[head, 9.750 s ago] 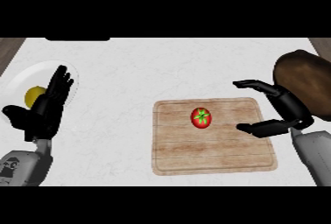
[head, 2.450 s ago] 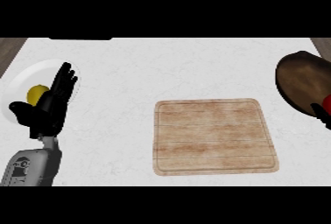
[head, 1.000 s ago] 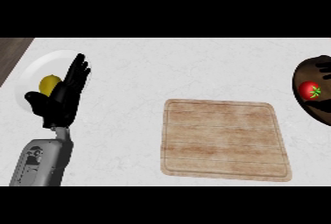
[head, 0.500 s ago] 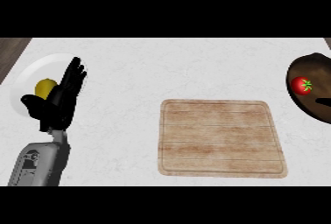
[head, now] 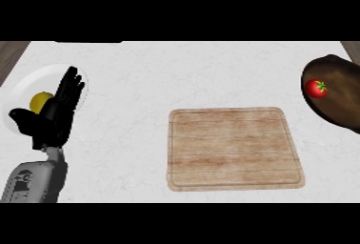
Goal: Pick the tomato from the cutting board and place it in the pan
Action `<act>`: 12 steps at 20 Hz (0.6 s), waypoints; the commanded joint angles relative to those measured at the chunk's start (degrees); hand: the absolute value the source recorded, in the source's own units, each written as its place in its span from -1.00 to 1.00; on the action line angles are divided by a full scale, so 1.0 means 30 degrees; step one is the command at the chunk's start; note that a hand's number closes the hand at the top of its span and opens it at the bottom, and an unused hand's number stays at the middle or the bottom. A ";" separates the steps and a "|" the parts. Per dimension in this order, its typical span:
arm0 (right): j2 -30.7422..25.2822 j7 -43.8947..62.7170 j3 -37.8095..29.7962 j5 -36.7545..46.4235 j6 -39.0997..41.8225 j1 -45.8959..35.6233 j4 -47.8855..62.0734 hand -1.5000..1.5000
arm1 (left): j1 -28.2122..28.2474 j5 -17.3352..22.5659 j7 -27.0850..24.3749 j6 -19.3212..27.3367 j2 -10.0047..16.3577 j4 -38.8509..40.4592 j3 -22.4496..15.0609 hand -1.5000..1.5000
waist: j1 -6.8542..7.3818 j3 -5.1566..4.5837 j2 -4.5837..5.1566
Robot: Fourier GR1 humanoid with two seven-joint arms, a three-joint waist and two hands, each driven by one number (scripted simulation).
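Since my right hand has left the view, one tomato (head: 315, 88) sits in one pan (head: 342, 105) at the right edge of the bench (head: 183, 71), one cutting board (head: 234, 148) lies mid-bench, and my left hand (head: 51, 120) rests, fingers (head: 69, 88) straight and close together, over one plate (head: 28, 85) with one yellow fruit (head: 41, 99).

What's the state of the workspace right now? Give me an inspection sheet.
Surface: white counter, lightly marbled.
Job's things: tomato lies in the pan at the right edge; cutting board in the middle, nothing on it.
Clutter: white plate at the left with a yellow item, partly behind the left hand.
Hands: left hand open, fingers up, resting at the left; right hand not in view.
Cables: nothing seen.
Surroundings: brown floor past the counter's far corners.
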 commanded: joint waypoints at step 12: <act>-0.2771 -0.3219 0.0246 -0.1808 0.7099 0.4180 -0.1511 -1.00 | 0.0099 0.0118 -0.0582 -0.0108 0.0307 0.0827 0.0603 0.00 | -0.0646 -0.0037 -0.0213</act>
